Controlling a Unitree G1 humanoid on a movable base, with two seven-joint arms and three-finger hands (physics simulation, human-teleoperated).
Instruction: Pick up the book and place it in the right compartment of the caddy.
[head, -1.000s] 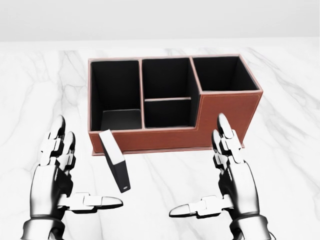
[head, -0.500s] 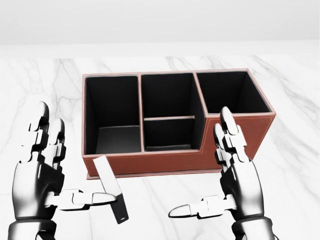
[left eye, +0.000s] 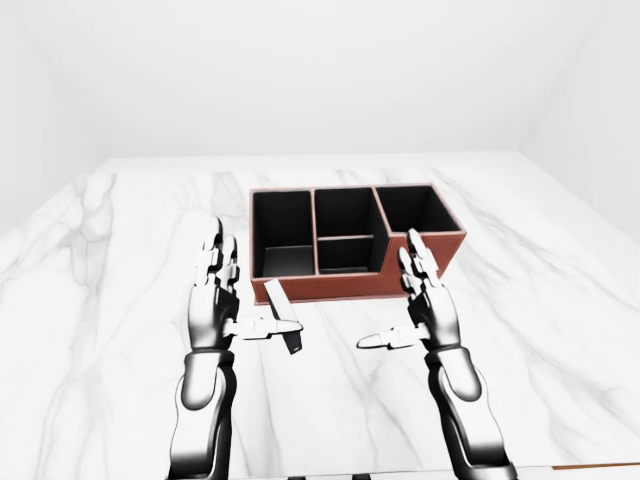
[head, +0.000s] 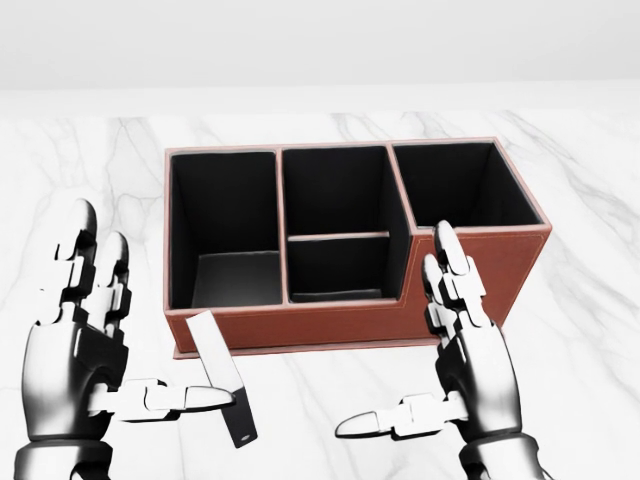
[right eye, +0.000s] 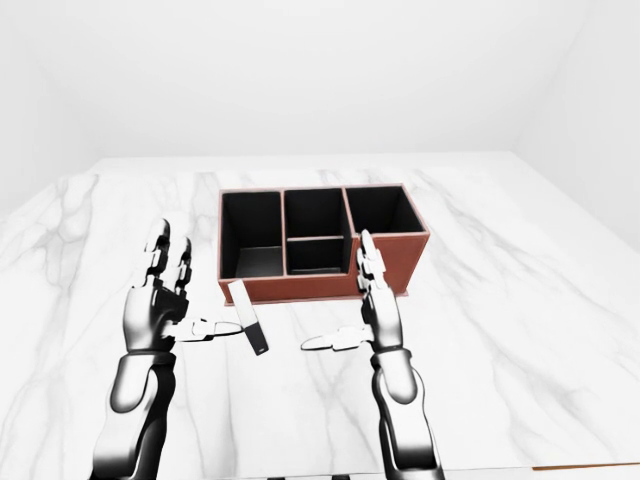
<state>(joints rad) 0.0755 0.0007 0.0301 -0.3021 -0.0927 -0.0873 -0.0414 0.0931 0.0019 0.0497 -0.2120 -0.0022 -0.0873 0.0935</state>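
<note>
A white marble table (head: 580, 330) is carrying a brown caddy (head: 480, 275), its black compartments sitting empty. Both the left hand (head: 85, 350) and right hand (head: 465, 365) are hovering with fingers spread, gripping nothing. The book (head: 222, 377) is standing tilted on the table just below the caddy's left compartment, beside the left thumb tip.

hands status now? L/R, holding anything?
Left hand: open, thumb tip at the book, not gripping it.
Right hand: open, empty, beside the caddy.
</note>
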